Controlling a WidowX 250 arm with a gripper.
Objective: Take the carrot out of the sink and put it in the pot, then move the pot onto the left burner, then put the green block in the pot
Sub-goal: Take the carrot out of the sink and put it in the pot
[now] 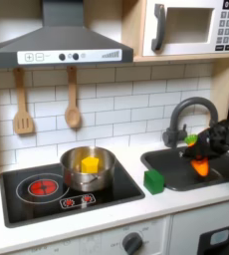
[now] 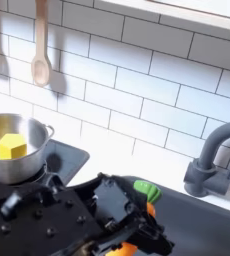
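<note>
end effector [image 1: 200,159] clamped on carrot [image 1: 199,168]

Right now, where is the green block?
In the first exterior view, the green block sits on the white counter, between the stovetop and the sink.

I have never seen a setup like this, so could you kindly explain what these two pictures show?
This is a toy kitchen worked by a small black robot arm. The first exterior view faces the counter; the second exterior view looks from close behind the arm. The arm's claw is over the dark sink, shut on an orange toy carrot, also visible in the second exterior view. On the right burner of the black stovetop sits a steel pot with a yellow block inside. A green block rests on the counter between stove and sink.
</note>
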